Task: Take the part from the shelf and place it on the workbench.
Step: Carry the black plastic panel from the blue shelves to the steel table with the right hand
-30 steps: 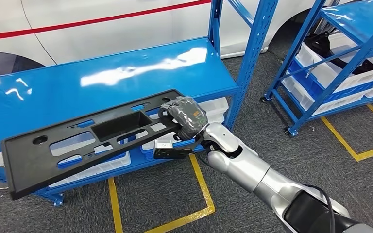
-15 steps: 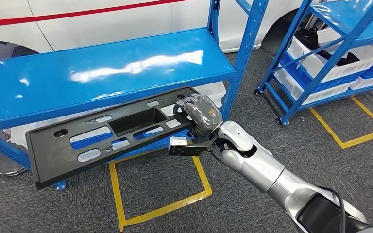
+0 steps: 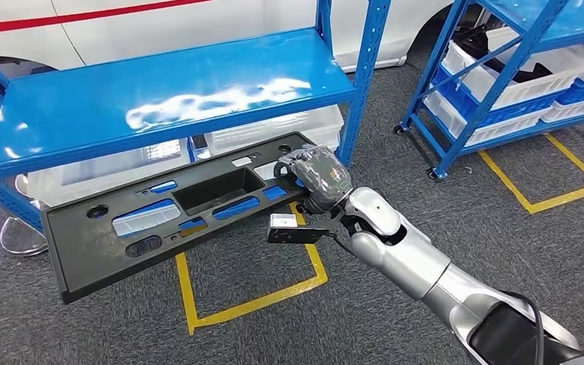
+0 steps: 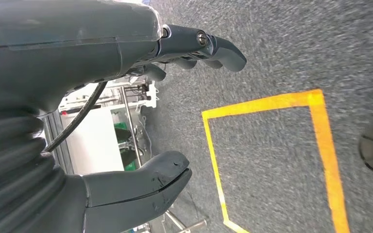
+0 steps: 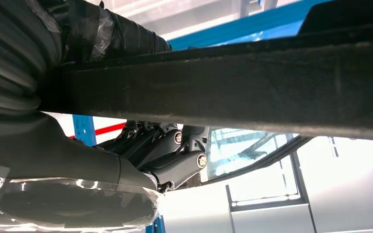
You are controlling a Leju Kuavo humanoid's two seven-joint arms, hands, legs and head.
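Observation:
A long black plastic part (image 3: 160,213) with several cut-outs hangs in the air in front of the blue shelf (image 3: 167,95), clear of its top board. My right hand (image 3: 315,176) grips the part's right end, fingers curled over the edge. Close up in the right wrist view, the part's black edge (image 5: 252,87) crosses the picture with my right hand's fingers (image 5: 175,155) wrapped around it. My left hand (image 4: 141,121) hangs over the grey floor, thumb and fingers apart with nothing between them.
A white car body (image 3: 198,23) stands behind the shelf. A second blue rack (image 3: 502,68) with white and blue bins stands at the right. Yellow floor tape (image 3: 251,300) marks squares on the grey carpet. White bins (image 3: 274,129) sit under the shelf board.
The whole view has shifted as the camera moved back from the shelf. The part, held in my right hand, still hangs in front of the shelf board, over the floor.

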